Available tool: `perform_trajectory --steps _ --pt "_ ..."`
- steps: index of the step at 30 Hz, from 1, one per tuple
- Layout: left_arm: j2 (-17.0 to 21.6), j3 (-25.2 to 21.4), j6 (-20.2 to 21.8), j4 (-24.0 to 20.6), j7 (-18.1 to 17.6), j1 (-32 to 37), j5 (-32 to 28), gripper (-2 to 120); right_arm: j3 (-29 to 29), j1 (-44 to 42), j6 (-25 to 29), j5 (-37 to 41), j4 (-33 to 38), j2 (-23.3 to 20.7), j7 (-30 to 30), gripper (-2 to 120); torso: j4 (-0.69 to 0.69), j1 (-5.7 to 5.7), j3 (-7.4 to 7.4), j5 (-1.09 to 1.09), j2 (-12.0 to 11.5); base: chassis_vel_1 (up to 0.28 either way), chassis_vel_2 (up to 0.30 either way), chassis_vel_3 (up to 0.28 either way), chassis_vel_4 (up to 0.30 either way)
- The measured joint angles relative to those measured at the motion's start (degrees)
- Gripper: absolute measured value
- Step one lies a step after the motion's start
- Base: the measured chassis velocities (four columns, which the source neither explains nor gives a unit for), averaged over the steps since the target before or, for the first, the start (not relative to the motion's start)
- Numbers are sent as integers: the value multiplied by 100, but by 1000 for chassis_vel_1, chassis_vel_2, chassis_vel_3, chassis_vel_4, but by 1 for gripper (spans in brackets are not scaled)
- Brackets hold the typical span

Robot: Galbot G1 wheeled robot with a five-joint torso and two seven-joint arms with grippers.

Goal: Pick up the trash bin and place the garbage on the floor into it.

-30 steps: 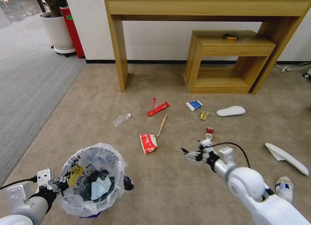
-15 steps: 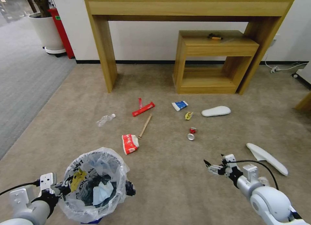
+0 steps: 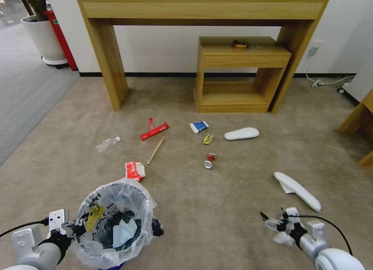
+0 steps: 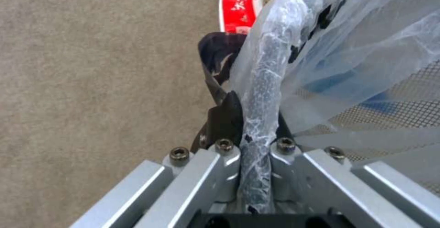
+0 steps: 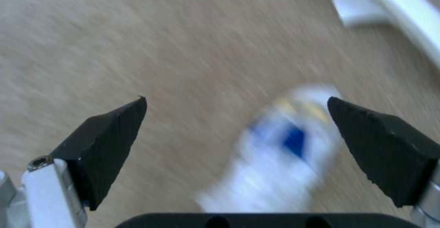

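Observation:
My left gripper (image 3: 79,225) is shut on the near-left rim of the trash bin (image 3: 116,223), pinching the bag-wrapped rim (image 4: 256,131). The bin holds a blue mask and a yellow wrapper. My right gripper (image 3: 278,228) is open, low over the floor (image 3: 217,208), with a crumpled white-and-blue piece (image 5: 279,155) on the floor below its fingers (image 5: 105,145). On the carpet lie two white insoles (image 3: 241,133) (image 3: 297,190), red wrappers (image 3: 154,131) (image 3: 134,170), a blue-white packet (image 3: 199,126), a yellow wrapper (image 3: 208,138), a crushed can (image 3: 210,161), a wooden stick (image 3: 154,151) and a clear bottle (image 3: 107,144).
A tall wooden console table (image 3: 105,68) stands at the wall with a smaller wooden shelf (image 3: 241,54) under it. A white plant pot (image 3: 40,37) and grey carpet (image 3: 23,91) are at the far left. Cables (image 3: 326,81) and more wooden furniture (image 3: 361,118) are at the right.
The camera has turned right, shifting the scene left. My right gripper has drawn back from near the can to the near right, over the white-and-blue piece. The bin stays held.

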Motion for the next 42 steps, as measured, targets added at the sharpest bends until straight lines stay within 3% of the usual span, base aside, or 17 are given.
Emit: perform_trajectory --steps 5,16,34,39,42 --pt "-1 89 0 -20 2 -17 32 1 18 282 163 85 -731 85 -81 100 -2 0 0 -7 0 -29 -25 39 19" --pt "4 200 1 -86 -3 -20 97 1 -138 964 117 324 -1563 301 -190 98 0 0 0 -5 0 0 0 0 0" --pt "19 192 0 -72 5 -21 96 1 -180 1343 415 120 -2227 481 -172 32 0 0 0 -5 -1 0 0 0 0" --pt "20 194 0 -79 6 -20 95 1 -170 1367 577 -66 -2200 511 -139 17 0 0 0 -3 -1 0 0 0 0" --pt "14 195 0 -92 7 -32 91 1 -114 1344 646 -202 -1714 460 -151 3 -1 0 0 -4 0 0 0 0 0"
